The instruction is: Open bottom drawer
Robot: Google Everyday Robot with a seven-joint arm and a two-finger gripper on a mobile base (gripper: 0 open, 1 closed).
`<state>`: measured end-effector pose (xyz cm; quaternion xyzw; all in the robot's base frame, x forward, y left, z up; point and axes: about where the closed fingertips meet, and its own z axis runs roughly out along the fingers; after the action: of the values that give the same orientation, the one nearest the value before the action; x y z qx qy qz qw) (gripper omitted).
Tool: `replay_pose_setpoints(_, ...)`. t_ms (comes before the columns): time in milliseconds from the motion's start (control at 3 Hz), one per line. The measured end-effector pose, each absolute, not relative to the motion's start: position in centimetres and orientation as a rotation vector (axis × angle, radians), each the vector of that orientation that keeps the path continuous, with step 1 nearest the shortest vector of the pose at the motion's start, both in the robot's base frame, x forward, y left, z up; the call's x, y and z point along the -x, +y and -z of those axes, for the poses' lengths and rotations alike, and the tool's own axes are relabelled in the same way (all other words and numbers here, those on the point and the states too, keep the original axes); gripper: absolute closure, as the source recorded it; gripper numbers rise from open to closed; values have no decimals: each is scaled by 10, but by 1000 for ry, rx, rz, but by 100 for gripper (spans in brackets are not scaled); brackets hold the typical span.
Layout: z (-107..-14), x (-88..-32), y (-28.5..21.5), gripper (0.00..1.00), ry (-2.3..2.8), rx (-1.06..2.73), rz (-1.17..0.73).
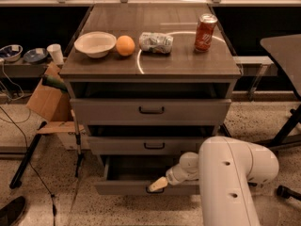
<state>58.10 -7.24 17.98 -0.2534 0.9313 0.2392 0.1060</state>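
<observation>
Narrow grey bottom drawer [122, 188], lowest of three, is seen partly pulled out; cream-tipped gripper [158, 184] is placed at its small black bar handle [151, 190], grip state cannot be told; further pull judged needed

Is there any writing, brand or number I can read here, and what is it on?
None can be read.
On the red can: markings too blurred.
On the crumpled packet: print too blurred.
The pincer, at the bottom drawer's handle, shows no text.
</observation>
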Motion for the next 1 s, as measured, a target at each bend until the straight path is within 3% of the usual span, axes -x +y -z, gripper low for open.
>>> replay_pose_setpoints(1000,-157,-555,-90,0,2852,723,-774)
